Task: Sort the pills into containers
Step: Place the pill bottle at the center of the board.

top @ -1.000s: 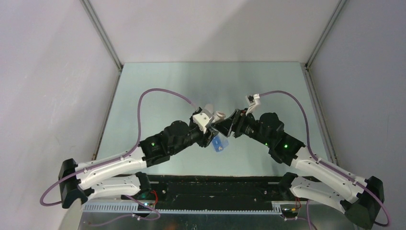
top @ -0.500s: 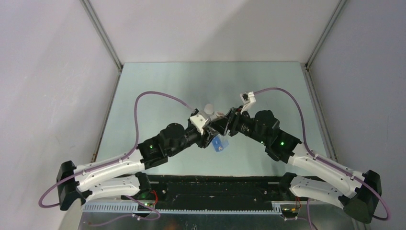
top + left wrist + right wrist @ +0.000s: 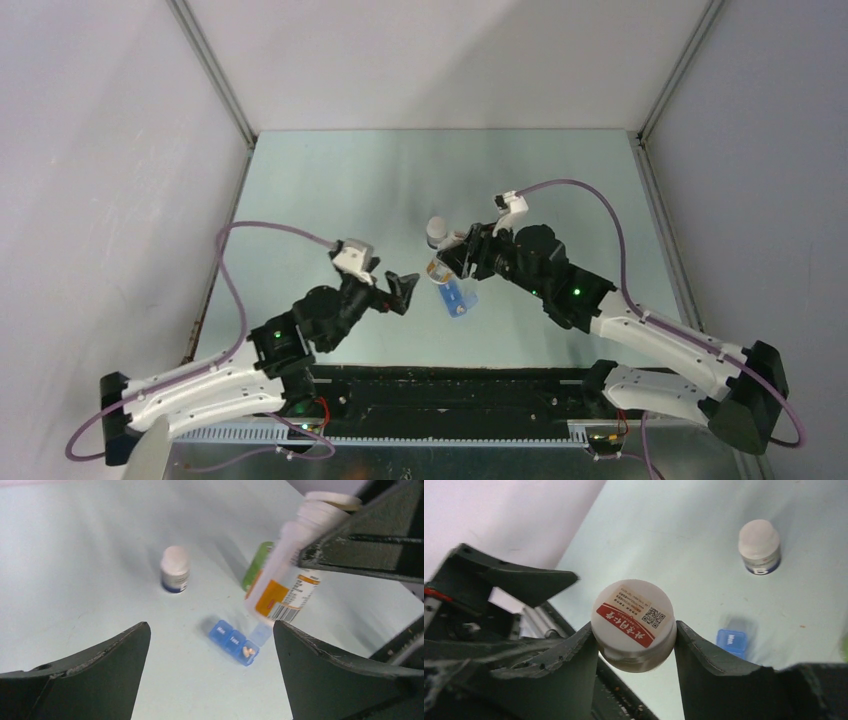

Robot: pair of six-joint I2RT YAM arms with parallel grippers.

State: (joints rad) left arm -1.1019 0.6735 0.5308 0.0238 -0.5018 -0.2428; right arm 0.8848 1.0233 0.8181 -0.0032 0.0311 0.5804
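top view: the right gripper [image 3: 447, 262] is clamped on a tilted white bottle [image 3: 438, 270], whose lower end hangs just over the far end of the blue pill box [image 3: 459, 299]. the box lies on the table [image 3: 330, 190], its long axis running roughly from far to near. the right arm is by far the nearer. the left gripper [image 3: 402, 290] sits beside the box on its left, jaws wide apart and holding nothing. one capped white bottle [image 3: 436, 232] stands just beyond.

left wrist view: between the spread fingers, one box shows three compartments, and the end one is open with pills [image 3: 247, 651] inside, one or two, too small to count. the held bottle slants down toward that open end. one green bottle [image 3: 256, 565] stands behind it, so there are three bottles in all.

right wrist view: the jaws pinch the bottle's body, with its labelled cap toward the camera; the box lies below and to the right.
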